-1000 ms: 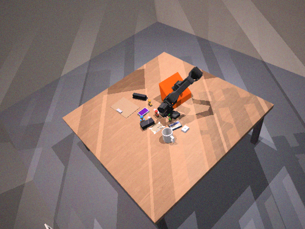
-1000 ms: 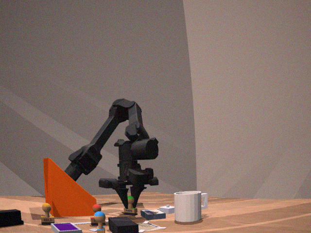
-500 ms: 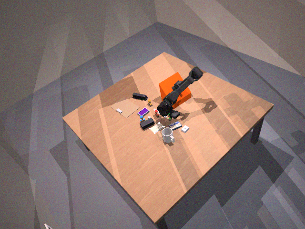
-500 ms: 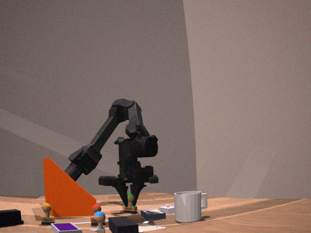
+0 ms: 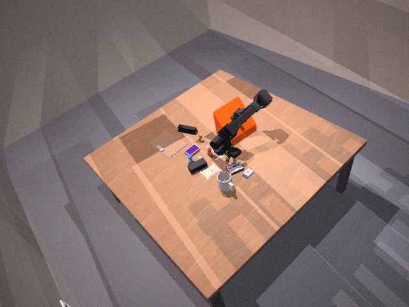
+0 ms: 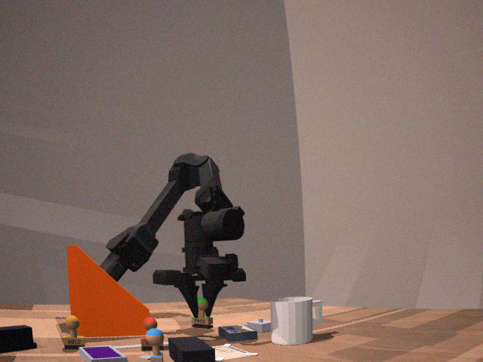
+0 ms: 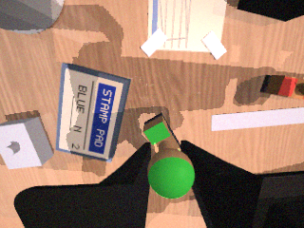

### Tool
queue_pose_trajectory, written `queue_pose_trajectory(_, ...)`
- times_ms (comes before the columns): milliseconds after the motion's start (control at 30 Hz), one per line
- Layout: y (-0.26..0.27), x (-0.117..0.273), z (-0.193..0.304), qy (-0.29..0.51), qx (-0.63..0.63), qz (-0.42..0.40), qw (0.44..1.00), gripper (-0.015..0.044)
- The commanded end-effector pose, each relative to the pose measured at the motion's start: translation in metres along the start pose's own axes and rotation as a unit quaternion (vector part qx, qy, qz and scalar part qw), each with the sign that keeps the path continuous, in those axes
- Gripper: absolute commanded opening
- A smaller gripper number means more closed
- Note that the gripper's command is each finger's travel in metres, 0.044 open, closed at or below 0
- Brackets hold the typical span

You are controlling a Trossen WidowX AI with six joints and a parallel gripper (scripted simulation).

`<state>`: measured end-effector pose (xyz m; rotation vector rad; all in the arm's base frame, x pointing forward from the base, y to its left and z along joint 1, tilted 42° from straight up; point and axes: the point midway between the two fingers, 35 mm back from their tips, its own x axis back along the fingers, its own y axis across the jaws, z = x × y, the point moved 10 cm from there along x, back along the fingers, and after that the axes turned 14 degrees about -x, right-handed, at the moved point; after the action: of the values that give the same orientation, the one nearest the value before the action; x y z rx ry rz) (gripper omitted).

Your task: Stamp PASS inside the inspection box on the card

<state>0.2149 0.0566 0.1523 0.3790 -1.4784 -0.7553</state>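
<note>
My gripper (image 5: 227, 154) (image 6: 201, 312) (image 7: 165, 146) is shut on the PASS stamp, which has a green knob (image 6: 201, 300) (image 7: 171, 177) and a wooden block. The stamp hangs roughly upright, a little above the table. The stamp pad (image 5: 235, 168) (image 6: 238, 333) (image 7: 90, 114), labelled STAMP PAD BLUE N 2, lies beside the stamp, to its left in the wrist view. The card (image 5: 210, 171) (image 6: 230, 352) (image 7: 204, 24) lies flat with white tabs at its corners, at the top of the wrist view. The inspection box cannot be made out.
A white mug (image 5: 225, 181) (image 6: 291, 321) stands near pad and card. Red-knobbed (image 5: 209, 151) (image 6: 150, 323), blue-knobbed (image 6: 155, 335) and yellow-knobbed HOLD (image 6: 72, 322) stamps stand nearby. A black block (image 5: 197, 165) (image 6: 191, 349), purple pad (image 5: 192, 149) (image 6: 102, 352) and orange wedge (image 5: 227, 114) (image 6: 101, 304) are around.
</note>
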Motion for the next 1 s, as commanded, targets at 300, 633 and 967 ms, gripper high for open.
queue_pose_trajectory(300,0.001,0.007,0.0,-0.001,0.003,-0.003,1.0,0.0)
queue_pose_trajectory(633,0.0,0.012,0.0,-0.001,0.003,-0.002,1.0,0.0)
queue_pose_trajectory(967,0.0,0.017,0.0,0.0,0.003,-0.003,1.0,0.0)
